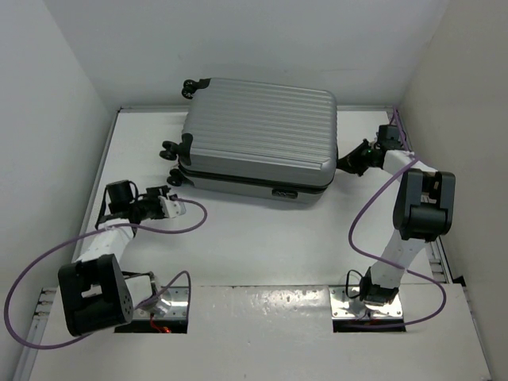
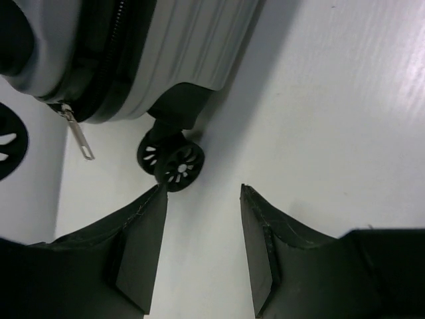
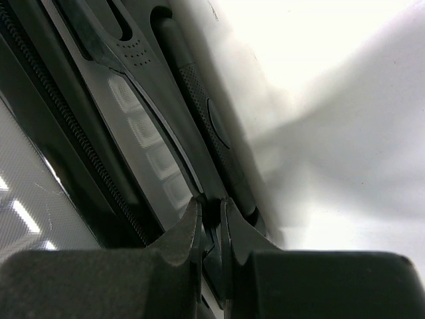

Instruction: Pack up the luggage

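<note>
While the suitcase [image 1: 258, 131] lies flat and zipped shut on the white table [image 1: 262, 246], it fills the upper middle of the top view, ribbed silver shell facing up. Its black wheels point to the left of the frame and its handle end to the right. A dark seam runs along its lower edge.

The left gripper [image 1: 165, 198] sits left of centre, just below and left of the nearest wheel, apart from it. In the left wrist view its two black fingers [image 2: 143, 246] are spread wide with only bare table between them. A twin wheel [image 2: 174, 159] stands just above the left fingertip, not touching it. A metal zip pull [image 2: 78, 136] hangs from the zip at the upper left of that view.

The right gripper [image 1: 347, 163] reaches to the right end of the suitcase, at its lower right corner in the top view. In the right wrist view its fingers [image 3: 182, 232] are drawn almost together, pinching the suitcase's black carry handle at the lower middle of the frame. Beside it run a ridged black handle bar and a zip track.

A purple cable [image 1: 32, 278] loops off each arm, at the lower left and at the right.
</note>
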